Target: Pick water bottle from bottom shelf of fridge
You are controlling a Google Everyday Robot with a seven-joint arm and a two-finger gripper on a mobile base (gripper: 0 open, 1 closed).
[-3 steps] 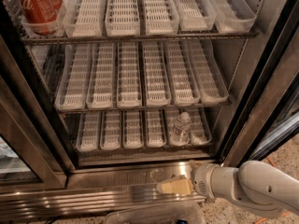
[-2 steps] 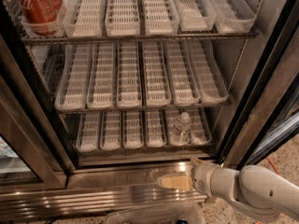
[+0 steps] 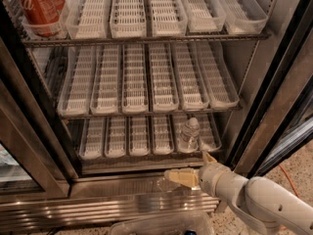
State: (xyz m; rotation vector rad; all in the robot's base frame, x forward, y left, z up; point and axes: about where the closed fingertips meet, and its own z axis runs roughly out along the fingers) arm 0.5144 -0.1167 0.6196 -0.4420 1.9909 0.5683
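Note:
The water bottle [image 3: 190, 131] is small, clear and ribbed, with a pale cap. It stands upright in the fifth lane tray from the left on the bottom shelf [image 3: 127, 143] of the open fridge [image 3: 244, 89]. My gripper [image 3: 193, 166] hangs over the brushed-steel sill [image 3: 117, 189], just below and in front of the bottle and apart from it. Its tan fingers [image 3: 179, 176] are spread open and hold nothing. The white arm [image 3: 264, 202] comes in from the lower right.
Red cola cans [image 3: 38, 4] stand at the top left rack. The middle rack [image 3: 146, 82] has only lane trays. The dark-edged glass door [image 3: 288, 111] stands open on the right. A clear plastic container [image 3: 161, 224] sits at the bottom edge. An orange cable [image 3: 288, 177] lies on the speckled floor.
My gripper and arm have moved slightly left and forward over the sill, closer to the bottom shelf. The bottle has not moved.

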